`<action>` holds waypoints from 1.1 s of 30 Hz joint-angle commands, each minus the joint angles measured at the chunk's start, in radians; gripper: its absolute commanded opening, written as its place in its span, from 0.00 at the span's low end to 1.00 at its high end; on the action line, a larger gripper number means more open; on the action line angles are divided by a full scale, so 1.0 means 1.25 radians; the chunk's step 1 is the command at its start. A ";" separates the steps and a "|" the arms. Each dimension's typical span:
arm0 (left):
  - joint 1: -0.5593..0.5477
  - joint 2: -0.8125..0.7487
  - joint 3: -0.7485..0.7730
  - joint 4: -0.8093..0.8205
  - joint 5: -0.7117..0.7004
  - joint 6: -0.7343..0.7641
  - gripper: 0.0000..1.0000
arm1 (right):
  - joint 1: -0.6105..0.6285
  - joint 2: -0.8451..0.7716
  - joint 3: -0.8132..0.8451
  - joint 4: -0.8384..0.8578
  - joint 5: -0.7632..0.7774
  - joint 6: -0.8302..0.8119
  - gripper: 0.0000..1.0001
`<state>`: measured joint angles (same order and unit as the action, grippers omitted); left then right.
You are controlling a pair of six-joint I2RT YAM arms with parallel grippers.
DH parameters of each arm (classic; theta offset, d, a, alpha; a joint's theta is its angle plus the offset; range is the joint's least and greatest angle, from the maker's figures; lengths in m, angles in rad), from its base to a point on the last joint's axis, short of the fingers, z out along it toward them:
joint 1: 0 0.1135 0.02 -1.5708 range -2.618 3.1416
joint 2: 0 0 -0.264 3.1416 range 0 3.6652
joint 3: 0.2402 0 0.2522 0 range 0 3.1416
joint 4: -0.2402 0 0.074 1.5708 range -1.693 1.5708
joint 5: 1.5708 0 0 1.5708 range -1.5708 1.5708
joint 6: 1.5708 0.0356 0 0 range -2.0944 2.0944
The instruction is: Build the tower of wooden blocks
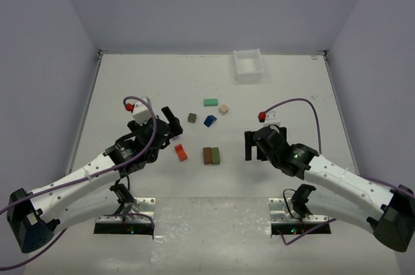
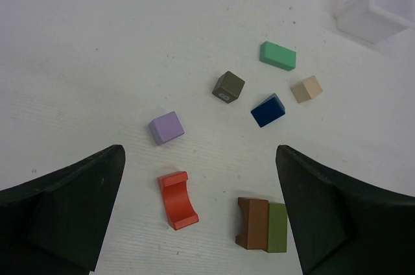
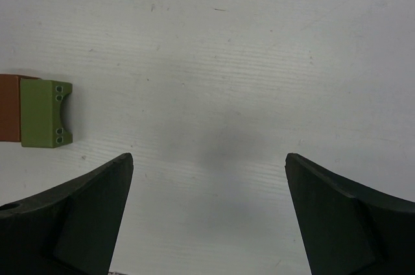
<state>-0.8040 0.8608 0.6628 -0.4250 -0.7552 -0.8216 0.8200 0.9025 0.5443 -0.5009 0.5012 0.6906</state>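
Observation:
The wood blocks lie loose on the white table and no tower is in view. A red-orange arched block (image 2: 177, 200) lies between my left gripper's (image 2: 200, 152) open jaws, well below them. A brown block (image 2: 253, 223) and an olive-green block (image 2: 277, 227) touch side by side. Farther off are a purple cube (image 2: 166, 127), a dark olive cube (image 2: 228, 87), a blue block (image 2: 268, 110), a beige cube (image 2: 306, 89) and a green bar (image 2: 277, 55). My right gripper (image 3: 209, 156) hangs open over bare table, right of the olive-green block (image 3: 44, 113).
A white plastic tray (image 1: 248, 64) stands at the back of the table, right of centre. Grey walls close in the table on three sides. Both arm bases sit at the near edge.

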 commanded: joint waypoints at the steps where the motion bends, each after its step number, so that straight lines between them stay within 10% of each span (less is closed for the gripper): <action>1: -0.002 -0.015 0.006 0.027 0.006 0.009 1.00 | 0.001 0.019 0.019 0.035 0.007 -0.023 0.99; 11: -0.002 0.004 -0.008 0.079 0.023 0.036 1.00 | -0.011 0.080 0.015 0.155 -0.034 -0.136 0.99; 16: -0.002 0.011 -0.015 0.090 0.034 0.050 1.00 | -0.139 0.215 0.102 0.240 -0.242 -0.269 0.99; 33: -0.001 -0.008 -0.031 0.099 -0.008 0.065 1.00 | -0.192 0.920 0.822 0.204 -0.518 -0.742 0.99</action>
<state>-0.8040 0.8655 0.6268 -0.3437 -0.7320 -0.7633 0.5918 1.9134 1.4192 -0.1881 -0.0473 -0.0470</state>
